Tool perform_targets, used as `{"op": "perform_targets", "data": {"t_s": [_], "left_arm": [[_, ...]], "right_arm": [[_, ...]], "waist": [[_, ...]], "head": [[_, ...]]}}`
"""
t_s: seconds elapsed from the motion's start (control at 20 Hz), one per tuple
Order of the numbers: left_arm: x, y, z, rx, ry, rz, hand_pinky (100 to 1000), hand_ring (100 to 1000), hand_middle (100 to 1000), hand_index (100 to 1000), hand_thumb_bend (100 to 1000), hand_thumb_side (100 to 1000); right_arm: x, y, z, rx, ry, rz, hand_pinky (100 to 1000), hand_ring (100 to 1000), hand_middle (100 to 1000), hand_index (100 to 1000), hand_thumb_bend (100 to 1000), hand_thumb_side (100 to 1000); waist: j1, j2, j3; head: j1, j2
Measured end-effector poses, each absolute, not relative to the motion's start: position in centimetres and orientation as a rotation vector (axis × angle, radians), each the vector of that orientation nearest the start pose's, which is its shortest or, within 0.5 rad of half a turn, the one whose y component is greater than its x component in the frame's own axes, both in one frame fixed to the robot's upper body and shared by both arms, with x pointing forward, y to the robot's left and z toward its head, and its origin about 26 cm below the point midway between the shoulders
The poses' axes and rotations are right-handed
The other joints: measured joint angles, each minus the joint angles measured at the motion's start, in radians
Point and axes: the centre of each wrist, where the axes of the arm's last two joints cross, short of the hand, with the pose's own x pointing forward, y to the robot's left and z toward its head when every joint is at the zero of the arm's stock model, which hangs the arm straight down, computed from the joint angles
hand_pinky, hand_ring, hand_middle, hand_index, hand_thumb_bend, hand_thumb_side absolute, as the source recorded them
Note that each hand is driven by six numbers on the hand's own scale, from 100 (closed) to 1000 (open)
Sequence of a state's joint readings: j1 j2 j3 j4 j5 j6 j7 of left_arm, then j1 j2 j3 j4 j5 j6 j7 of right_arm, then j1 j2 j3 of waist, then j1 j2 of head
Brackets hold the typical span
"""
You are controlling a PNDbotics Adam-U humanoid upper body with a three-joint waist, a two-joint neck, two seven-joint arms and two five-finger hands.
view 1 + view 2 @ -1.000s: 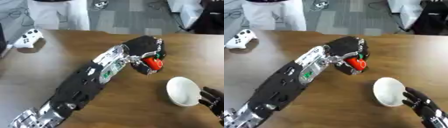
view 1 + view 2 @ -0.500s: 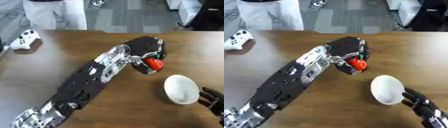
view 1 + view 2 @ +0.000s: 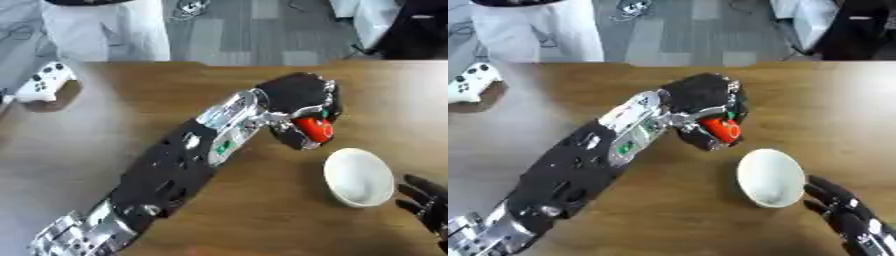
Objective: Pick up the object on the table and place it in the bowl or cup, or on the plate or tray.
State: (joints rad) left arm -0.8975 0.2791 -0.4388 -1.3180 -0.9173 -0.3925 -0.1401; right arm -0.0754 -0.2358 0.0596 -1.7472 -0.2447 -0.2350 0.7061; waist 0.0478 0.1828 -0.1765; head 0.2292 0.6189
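Observation:
My left hand (image 3: 297,97) reaches across the middle of the brown table (image 3: 114,125), its fingers curled round a small red object with a green top (image 3: 313,128). It is held just up and left of a white bowl (image 3: 358,177), above the table and apart from the bowl's rim. The bowl looks empty. My right hand (image 3: 847,218) is held open in the air at the lower right corner, fingers pointing left, right beside the bowl.
A white game controller (image 3: 40,83) lies at the table's far left edge. Beyond the far edge there is grey floor, a person's light trousers (image 3: 105,30) and dark furniture at the upper right.
The whole picture has shifted a little, so the camera moved. The left hand with the red object has moved a little closer to the bowl.

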Motion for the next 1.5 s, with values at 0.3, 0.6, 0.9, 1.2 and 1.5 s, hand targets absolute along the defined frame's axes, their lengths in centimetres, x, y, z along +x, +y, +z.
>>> {"op": "perform_targets", "data": {"t_s": [0.3,0.6,0.9,1.2,1.5], "left_arm": [[42.0,11.0,20.4,-0.805,2.448,2.118,100,100,100,169,163,100],[42.0,10.5,20.3,-0.779,2.436,2.124,100,100,100,169,162,100],[42.1,10.3,20.3,-0.78,2.424,2.128,100,100,100,171,162,100],[42.2,10.3,20.3,-0.787,2.408,2.131,100,100,100,172,161,100],[42.3,10.0,20.0,-0.775,2.399,2.14,100,100,100,173,163,100]], "right_arm": [[29.2,-27.0,6.1,0.544,-1.909,0.791,960,1000,1000,1000,100,785],[29.2,-27.2,6.1,0.525,-1.914,0.788,960,1000,1000,1000,100,786],[29.2,-27.4,6.1,0.514,-1.917,0.786,961,1000,1000,1000,100,712],[29.2,-27.4,6.2,0.51,-1.919,0.792,956,1000,1000,1000,100,711],[29.2,-27.5,6.2,0.508,-1.919,0.794,956,1000,1000,1000,100,711]], "waist": [[0.007,-0.005,-0.012],[0.013,-0.005,-0.022],[0.02,-0.004,-0.033],[0.024,0.002,-0.046],[0.029,0.014,-0.057]], "head": [[0.003,0.0],[0.008,0.0],[0.008,0.0],[0.008,0.0],[0.008,0.0]]}}
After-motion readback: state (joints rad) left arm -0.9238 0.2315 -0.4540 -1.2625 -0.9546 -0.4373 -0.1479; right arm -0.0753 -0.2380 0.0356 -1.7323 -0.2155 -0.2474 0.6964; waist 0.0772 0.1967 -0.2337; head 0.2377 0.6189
